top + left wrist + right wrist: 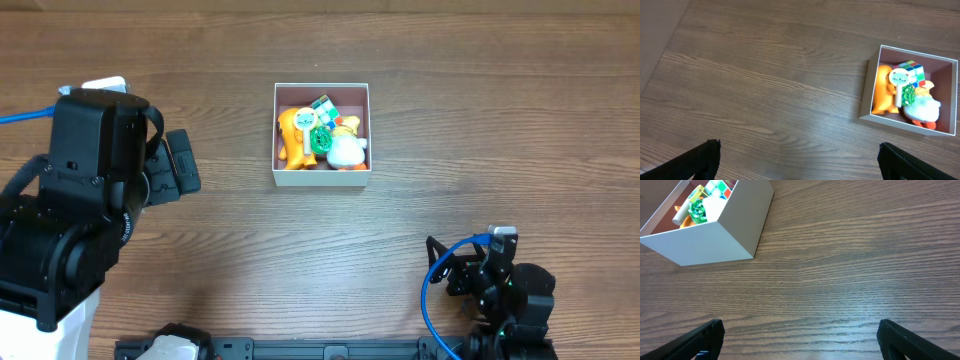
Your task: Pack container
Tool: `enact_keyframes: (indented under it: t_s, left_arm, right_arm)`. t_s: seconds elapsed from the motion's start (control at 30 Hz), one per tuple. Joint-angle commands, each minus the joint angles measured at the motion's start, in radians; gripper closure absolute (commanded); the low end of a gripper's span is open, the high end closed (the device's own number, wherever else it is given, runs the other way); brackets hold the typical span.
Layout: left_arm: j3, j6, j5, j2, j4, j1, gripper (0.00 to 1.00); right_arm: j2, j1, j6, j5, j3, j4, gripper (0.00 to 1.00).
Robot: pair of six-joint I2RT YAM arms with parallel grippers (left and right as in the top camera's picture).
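Status: container (322,178) sits top-centre on the table (480,110), well apart from both arms. Inside I count an orange toy (291,138), a colour-tile puzzle cube (325,106), a green piece (320,141) and a white plush (346,153), bunched toward the near wall. No loose toy on the table in any view.

Left gripper (799,150): jaws spread wide, nothing between them, hanging over bare wood left of the box. Right gripper (800,327): also wide and empty, low at the near-right corner, with the box wall off to its upper left.

My read: packing is done or close to it, so the step in hand is check-and-park. How I'd run it:
- Check from overhead that nothing sticks out past the rim. The white plush touches the near wall. I can't tell from these views whether it tops the rim.
- If it needs a nudge, use the left arm, since its wrist camera looks straight into the box.
- Come in from above with jaws narrowed first, so a finger doesn't catch the thin wall.
- Press down and toward the far side, where the floor shows bare.
- The box looks light and nothing holds it, so a sideways push would probably slide it. Vertical moves only.
- Leave the right arm parked, clear of the box.
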Motion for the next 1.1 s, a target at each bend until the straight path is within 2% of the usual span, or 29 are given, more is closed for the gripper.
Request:
enact_keyframes:
  t_s: [0.0, 0.27, 0.37, 0.5, 0.57, 0.7, 0.8, 0.97, 1.0, 1.07]
  left_arm:
    - [0.005, -0.014, -0.019, 0.003, 0.002, 0.005, 0.0]
    - [0.0, 0.004, -0.042, -0.016, 0.013, 0.013, 0.0]
    - [-0.087, 0.008, -0.07, -0.103, 0.178, 0.084, 0.0]
    - [-0.42, 0.021, 0.103, -0.314, 0.548, 0.271, 0.0]
    - [-0.59, 0.053, 0.178, -0.406, 0.673, 0.344, 0.0]
    - [-0.941, 0.089, 0.22, -0.598, 0.909, 0.376, 0.0]
    - [-1.184, 0.089, 0.22, -0.746, 1.003, 0.355, 0.0]
    - [-1.477, 0.088, 0.243, -0.946, 1.088, 0.318, 0.0]
    - [-1.603, 0.087, 0.243, -1.032, 1.143, 0.304, 0.0]
    - [-1.654, 0.088, 0.243, -1.068, 1.172, 0.298, 0.0]
  right_arm:
    - [-0.013, -0.002, 0.0, -0.005, -0.016, 0.006, 0.0]
    - [-0.013, -0.002, 0.0, -0.005, -0.016, 0.006, 0.0]
    - [-0.013, -0.002, 0.0, -0.005, -0.016, 0.006, 0.0]
    - [-0.013, -0.002, 0.0, -0.005, -0.016, 0.006, 0.0]
    - [-0.013, -0.002, 0.0, -0.005, -0.016, 0.006, 0.0]
    - [-0.013, -0.002, 0.0, -0.005, -0.016, 0.006, 0.0]
    - [-0.013, -0.002, 0.0, -0.005, -0.016, 0.006, 0.0]
    - [-0.013, -0.002, 0.0, -0.005, -0.016, 0.006, 0.0]
    - [-0.013, -0.002, 0.0, -0.005, -0.016, 0.006, 0.0]
    - [-0.013, -0.002, 0.0, -0.005, -0.016, 0.006, 0.0]
